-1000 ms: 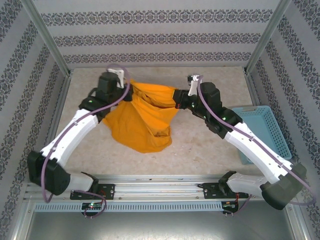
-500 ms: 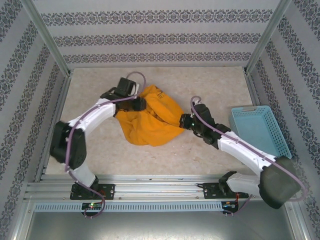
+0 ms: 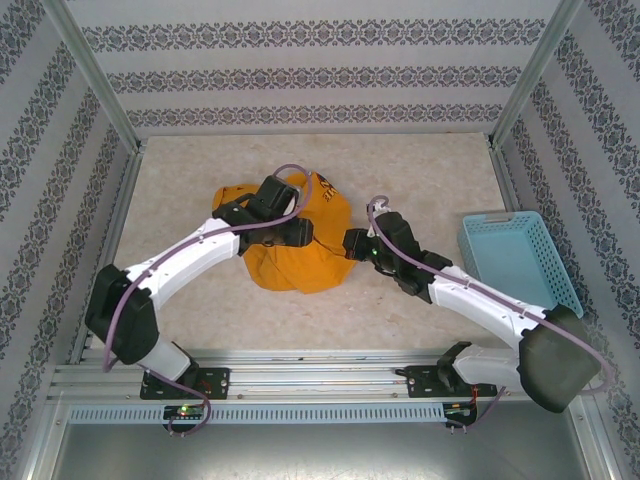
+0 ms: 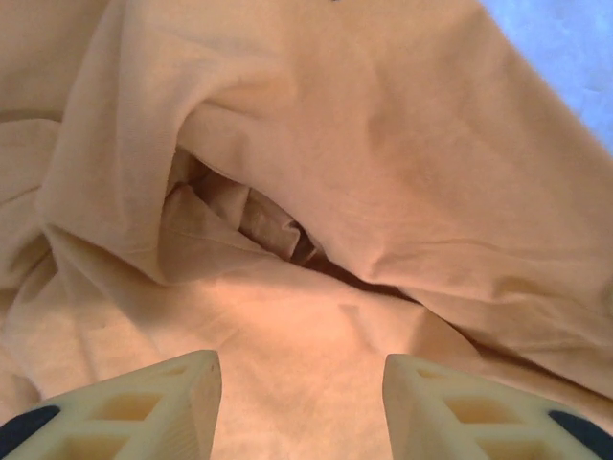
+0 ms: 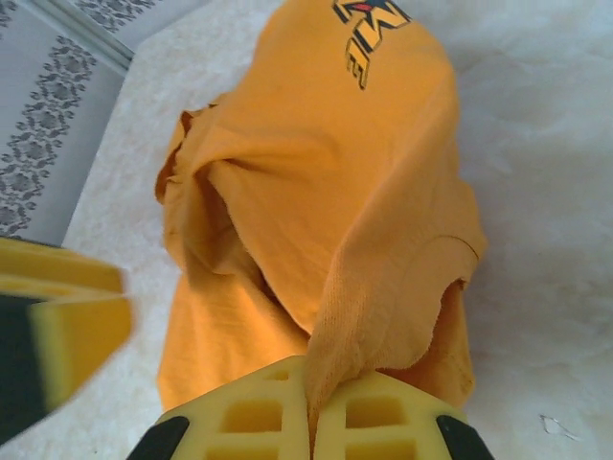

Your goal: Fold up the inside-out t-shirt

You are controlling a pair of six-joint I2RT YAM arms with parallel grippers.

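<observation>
On the worktop: the mustard-orange cloth t-shirt (image 3: 318, 262) lies as a rumpled heap near the middle of the pale marbled worktop (image 3: 420, 170), well apart from the light-blue plastic basket (image 3: 520, 265) at the right edge.
Left end effector (image 4: 302, 402): its fingers are apart and grip nothing. It is poised on top of the heap with cloth directly beneath it.
Right end effector (image 5: 308, 402): it is clenched on a pinch of the t-shirt's edge at the heap's right side, well above the worktop.
Deciding relation: the garment lies straight below the left end effector and stretches leftward and away from the right one. Both are at the cloth, but only the left is free to take a new hold, so I judge it the arm for the next grasp.
Long axis: none is clear from above, where the heap looks roughly round. In the right wrist view it runs away from the fingers toward the end with the print.
Look of the cloth: soft, deep folds surround a dark hollow under the left end effector. A dark lettered print (image 5: 369, 34) shows on the far part.
Progress: in my judgement nothing is laid flat yet, and no sleeve or hem can be told apart.
</observation>
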